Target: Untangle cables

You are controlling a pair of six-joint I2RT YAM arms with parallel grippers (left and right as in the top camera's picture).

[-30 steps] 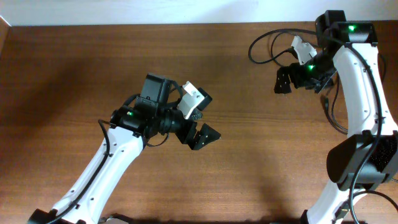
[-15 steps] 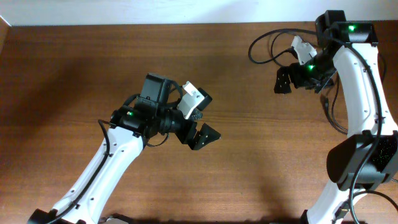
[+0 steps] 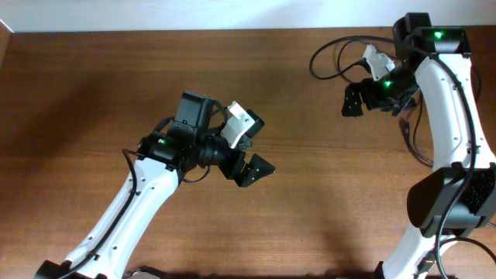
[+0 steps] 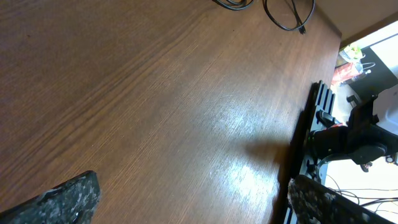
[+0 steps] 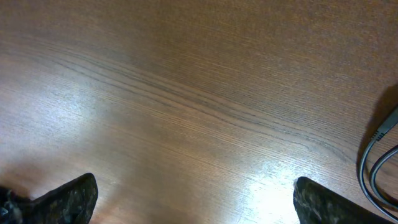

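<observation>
The left gripper (image 3: 251, 144), a two-finger pincer of black and white plastic, is held wide open and empty over bare wood in the middle of the frame. The right gripper (image 3: 363, 79) is also opened wide and empty at the upper right, just beside the thin black flexible cables (image 3: 312, 60), which lie looped on the brown wooden table (image 3: 93, 93). It is judged that one strand should be pinched near a plug and drawn away slowly. In the right wrist view only a double strand at the right edge is shown; the whole loop is given only by the overhead view.
</observation>
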